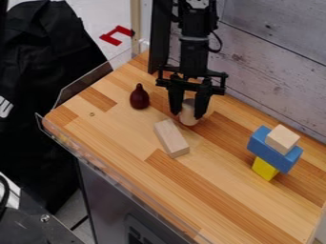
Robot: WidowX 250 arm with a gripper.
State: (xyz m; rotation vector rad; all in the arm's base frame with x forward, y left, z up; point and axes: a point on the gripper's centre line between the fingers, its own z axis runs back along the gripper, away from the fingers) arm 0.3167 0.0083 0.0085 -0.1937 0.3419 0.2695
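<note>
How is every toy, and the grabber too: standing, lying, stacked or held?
Gripper: closed on round block
Round block: held upright
Dark red toy: standing
Long block: lying flat
Yellow block: stacked, bottom
Blue block: stacked, middle
Small block: stacked, top

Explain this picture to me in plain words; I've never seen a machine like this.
The black machine coming in from the top edge is a robot arm. The single picture comes from a fixed camera looking down at a slant on a wooden work surface. The arm ends in a two-fingered gripper, its fingers on either side of a pale cylinder, which it appears to hold. Nearby are a dark red pear-shaped object and a pale wooden block. Toward the right stands a stack: yellow block below, blue block across it, pale small block on top.
</note>
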